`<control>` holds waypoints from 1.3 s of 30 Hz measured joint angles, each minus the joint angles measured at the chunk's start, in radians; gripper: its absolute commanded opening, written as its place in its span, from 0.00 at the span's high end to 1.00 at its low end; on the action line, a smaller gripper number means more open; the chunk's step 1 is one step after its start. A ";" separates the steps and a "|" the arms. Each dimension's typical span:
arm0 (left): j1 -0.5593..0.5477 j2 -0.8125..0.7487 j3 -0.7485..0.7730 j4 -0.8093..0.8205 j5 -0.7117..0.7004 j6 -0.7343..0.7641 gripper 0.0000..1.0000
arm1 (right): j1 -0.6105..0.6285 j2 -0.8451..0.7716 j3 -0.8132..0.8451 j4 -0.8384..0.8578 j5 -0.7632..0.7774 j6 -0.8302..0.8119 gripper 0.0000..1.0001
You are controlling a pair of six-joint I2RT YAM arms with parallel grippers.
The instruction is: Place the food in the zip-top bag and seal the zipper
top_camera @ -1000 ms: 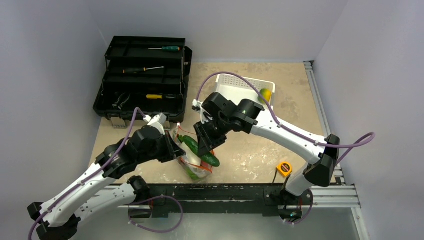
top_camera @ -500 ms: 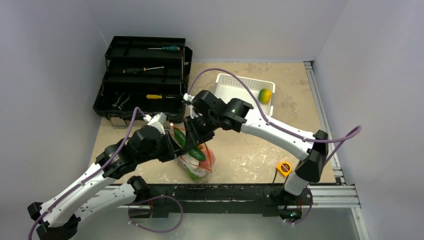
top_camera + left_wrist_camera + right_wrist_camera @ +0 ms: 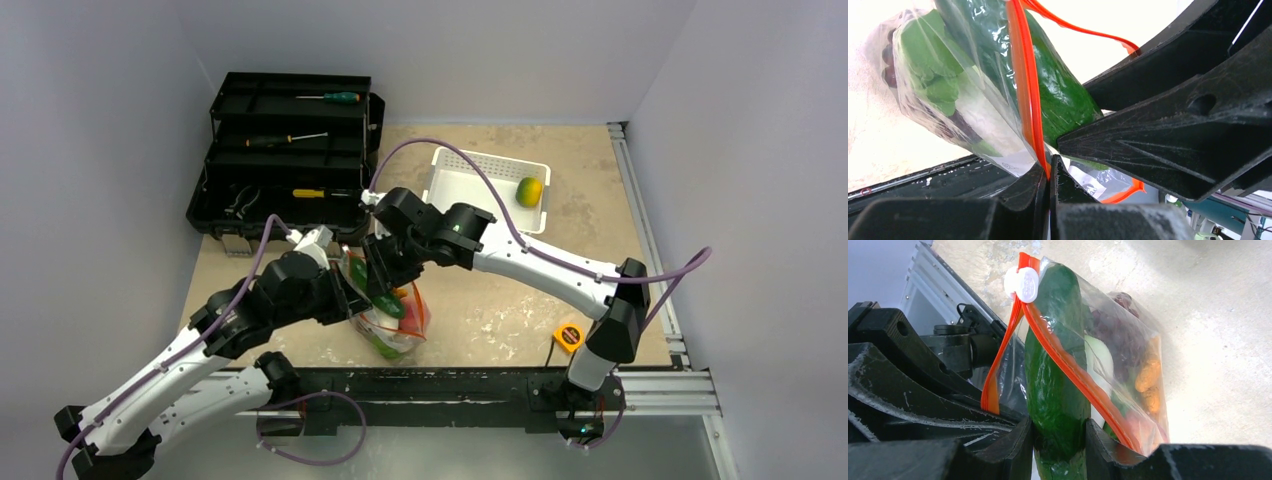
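The clear zip-top bag (image 3: 395, 325) stands near the table's front edge, holding cabbage (image 3: 930, 65), dark grapes (image 3: 1120, 335) and orange pieces (image 3: 1148, 380). My left gripper (image 3: 1049, 172) is shut on the bag's orange-red zipper strip (image 3: 1023, 85) at the mouth. My right gripper (image 3: 1058, 440) is shut on the green cucumber (image 3: 1055, 385), whose far end is inside the open mouth. The white slider (image 3: 1021, 284) sits at the far end of the zipper. A yellow-green lemon (image 3: 530, 191) lies in the white basket.
A white perforated basket (image 3: 470, 180) stands at the back centre. A black open toolbox (image 3: 285, 155) with screwdrivers sits at the back left. A small yellow tape measure (image 3: 568, 336) lies at the front right.
My right gripper has carried the cucumber leftward and down over the bag's mouth, and its end now sits inside. The left gripper has kept its hold on the bag.
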 measured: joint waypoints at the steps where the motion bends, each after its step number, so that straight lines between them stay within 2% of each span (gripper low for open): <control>1: 0.000 0.002 0.001 0.000 0.000 0.000 1.00 | 0.005 -0.002 -0.003 0.002 0.010 -0.002 0.70; 5: 0.000 0.003 0.002 0.000 0.000 0.000 1.00 | 0.022 -0.003 -0.006 0.010 0.043 -0.018 0.53; 9: 0.000 -0.001 0.003 -0.003 -0.003 0.000 1.00 | 0.037 -0.003 -0.009 0.023 0.072 -0.040 0.45; 27: 0.000 -0.016 0.005 -0.026 -0.007 0.000 1.00 | 0.040 -0.089 -0.019 0.083 0.093 -0.088 0.43; 35: 0.000 -0.028 0.005 -0.032 -0.011 0.000 1.00 | 0.040 -0.270 -0.091 0.207 0.142 -0.089 0.44; 39: 0.000 -0.026 0.005 -0.032 -0.010 0.000 1.00 | 0.040 -0.379 -0.172 0.296 0.226 -0.094 0.35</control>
